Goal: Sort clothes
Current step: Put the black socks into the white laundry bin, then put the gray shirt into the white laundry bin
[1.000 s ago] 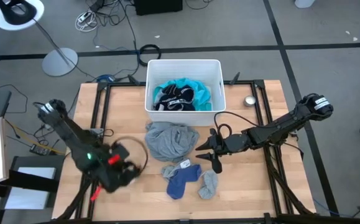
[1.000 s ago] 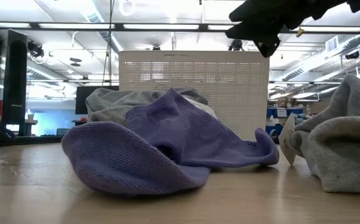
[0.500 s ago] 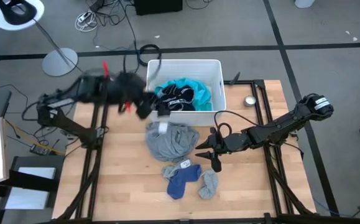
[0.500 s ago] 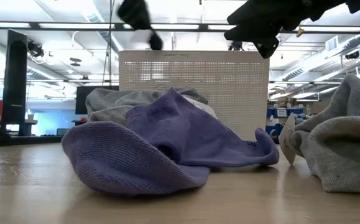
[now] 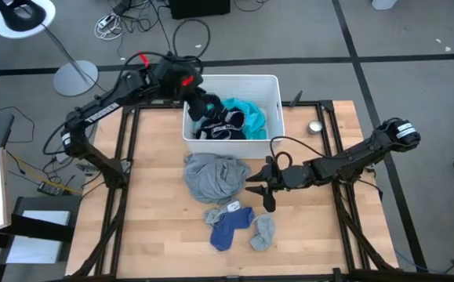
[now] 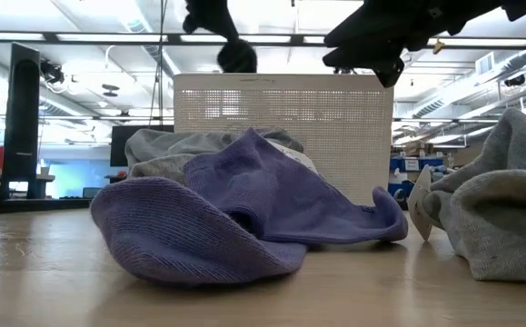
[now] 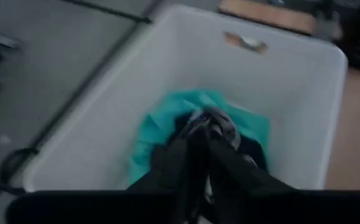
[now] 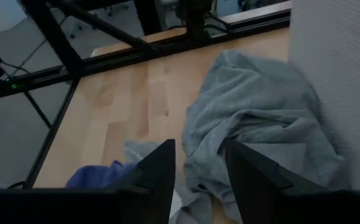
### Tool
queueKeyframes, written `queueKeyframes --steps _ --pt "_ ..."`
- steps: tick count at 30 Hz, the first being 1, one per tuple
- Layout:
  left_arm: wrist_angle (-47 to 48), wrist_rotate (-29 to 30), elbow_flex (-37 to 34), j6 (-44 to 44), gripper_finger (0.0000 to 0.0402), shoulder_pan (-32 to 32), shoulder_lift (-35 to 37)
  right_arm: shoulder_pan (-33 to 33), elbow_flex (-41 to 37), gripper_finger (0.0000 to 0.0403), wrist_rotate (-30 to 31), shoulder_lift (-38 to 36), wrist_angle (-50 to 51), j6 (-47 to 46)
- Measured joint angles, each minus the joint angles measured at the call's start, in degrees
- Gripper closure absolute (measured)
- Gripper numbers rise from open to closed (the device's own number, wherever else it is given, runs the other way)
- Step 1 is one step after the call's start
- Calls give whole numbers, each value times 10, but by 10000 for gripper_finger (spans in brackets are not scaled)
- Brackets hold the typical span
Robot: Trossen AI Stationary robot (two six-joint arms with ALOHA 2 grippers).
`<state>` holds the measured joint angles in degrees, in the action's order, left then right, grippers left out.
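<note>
The white bin [image 5: 233,82] at the table's far middle holds a turquoise piece [image 7: 165,122] and a black-navy piece with white lettering [image 5: 228,124]. My left gripper [image 7: 199,134] is slightly open and hangs over the bin's left half, above its rim in the low view [image 6: 235,54]. A grey shirt [image 5: 215,176] lies crumpled on the table just before the bin. A blue sock [image 5: 228,227] and a grey sock [image 5: 263,233] lie nearer the front edge. My right gripper [image 8: 198,180] is open and above the table at the shirt's right edge [image 5: 259,189].
A small round metal thing [image 5: 314,127] lies right of the bin. Black frame rails [image 5: 125,141] run along the table's left and right sides. A white tag [image 5: 233,207] lies between the shirt and the blue sock.
My left arm has swung quickly from the table's near left corner up and toward the far edge, and its gripper now hangs over the bin. The clothes on the table have not moved.
</note>
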<state>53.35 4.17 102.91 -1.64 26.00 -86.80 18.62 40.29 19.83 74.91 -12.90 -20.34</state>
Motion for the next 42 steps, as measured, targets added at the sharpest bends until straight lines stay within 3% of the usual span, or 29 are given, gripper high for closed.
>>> queueKeyframes --steps 3,6,10,14,19,28,35,42 --pt "30 -46 0 -1 297 3 -2 -8 0 261 0 0 -2 0" --pt "72 -47 1 8 273 2 0 -17 0 260 1 0 -20 14" --pt "130 -29 -3 27 266 -7 20 -25 1 261 4 0 -32 36" --pt "129 -33 -41 47 266 -47 74 -24 26 261 5 24 -27 59" --pt "119 31 -134 132 265 -116 185 -24 91 260 3 105 -24 92" --pt "46 104 -367 350 265 -284 351 1 216 260 -3 197 169 104" --pt "5 149 -498 473 265 -393 355 20 258 260 -1 232 182 103" --pt "-104 215 -609 558 265 -470 355 -25 302 260 32 286 175 116"
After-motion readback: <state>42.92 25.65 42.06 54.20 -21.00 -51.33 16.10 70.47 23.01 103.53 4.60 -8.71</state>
